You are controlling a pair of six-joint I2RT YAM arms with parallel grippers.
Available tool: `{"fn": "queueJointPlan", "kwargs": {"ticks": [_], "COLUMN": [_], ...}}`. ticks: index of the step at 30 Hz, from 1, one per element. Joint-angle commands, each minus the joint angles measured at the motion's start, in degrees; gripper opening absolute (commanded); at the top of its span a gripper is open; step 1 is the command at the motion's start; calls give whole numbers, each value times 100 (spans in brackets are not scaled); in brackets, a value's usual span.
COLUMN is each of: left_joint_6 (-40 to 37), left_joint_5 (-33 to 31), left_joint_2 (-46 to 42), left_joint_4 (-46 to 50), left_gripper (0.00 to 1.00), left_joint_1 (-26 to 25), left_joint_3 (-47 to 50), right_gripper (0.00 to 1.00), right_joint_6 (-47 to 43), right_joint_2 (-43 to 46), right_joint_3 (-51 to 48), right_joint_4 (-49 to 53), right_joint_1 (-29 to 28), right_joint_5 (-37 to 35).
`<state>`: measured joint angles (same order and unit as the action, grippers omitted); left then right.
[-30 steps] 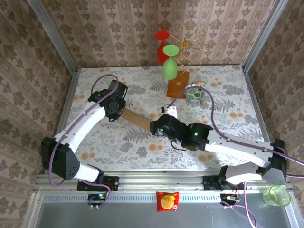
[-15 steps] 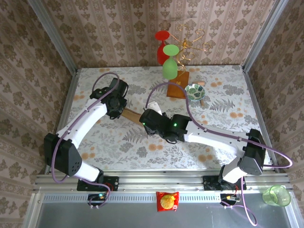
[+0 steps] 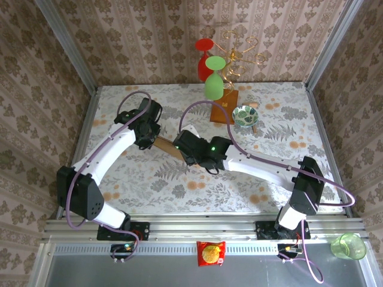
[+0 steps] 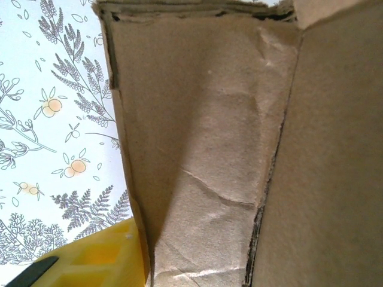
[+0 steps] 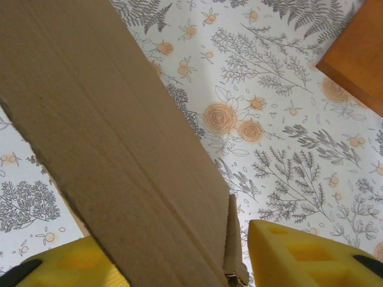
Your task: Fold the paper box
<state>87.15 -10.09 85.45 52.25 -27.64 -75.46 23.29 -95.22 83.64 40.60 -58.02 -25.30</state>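
Left arm [image 3: 105, 156]: base at the near left; white links run up and inward, elbow bent, wrist tipped down left of centre
Left gripper [image 3: 157, 141]: one yellow finger [image 4: 90, 260] visible in the wrist view, set against a wall of the paper box [image 4: 209, 149], which it clamps; partner finger hidden behind the cardboard
Right arm [image 3: 263, 170]: base at the near right; stretched long and low leftward across the middle
Right gripper [image 3: 179, 145]: yellow fingers [image 5: 299, 257] astride a cardboard panel, one each side; grip undetermined
Grippers near each other
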Motion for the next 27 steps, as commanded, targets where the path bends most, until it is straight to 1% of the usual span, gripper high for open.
{"fn": "queueJointPlan", "kwargs": {"ticks": [1, 5, 9, 11, 13, 14, 15, 18, 20, 23, 26, 27], "left_joint_6": [-102, -154, -343, -486, -590, -665, -738, -898, -1057, -1813, -3346, -3990], "left_joint_5": [110, 154, 312, 468, 602, 616, 588, 634, 635, 492, 481, 620], "left_joint_2": [-3, -6, -68, -145, -218, -261, -330, -612, -867, -1409, -2085, -2293], "left_joint_4": [-7, -96, -485, -859, -1005, -1056, -1068, -1257, -1419, -1830, -2851, -3289], "left_gripper": [40, 43, 57, 61, 67, 70, 77, 83, 84, 83, 78, 74], "left_joint_1": [48, 83, 110, 110, 110, 248, 284, 343, 396, 558, 841, 991], "left_joint_3": [-166, -155, -70, 51, 84, 78, 73, 135, 233, 437, 989, 1242], "right_gripper": [46, 42, 39, 38, 38, 37, 36, 33, 32, 30, 28, 27], "right_joint_6": [-149, -183, -237, -280, -337, -367, -381, -494, -591, -765, -973, -1074], "right_joint_2": [-117, -184, -207, -223, -251, -264, -293, -369, -424, -453, -386, -335], "right_joint_3": [253, 238, 138, 135, 147, 177, 201, 306, 379, 405, 373, 343], "right_joint_4": [155, 191, 150, 139, 149, 156, 184, 240, 280, 291, 291, 280], "right_joint_1": [106, 266, 439, 518, 602, 651, 721, 888, 963, 1064, 1248, 1331], "right_joint_5": [229, 455, 701, 796, 888, 925, 988, 1235, 1395, 1539, 1807, 1971]}}
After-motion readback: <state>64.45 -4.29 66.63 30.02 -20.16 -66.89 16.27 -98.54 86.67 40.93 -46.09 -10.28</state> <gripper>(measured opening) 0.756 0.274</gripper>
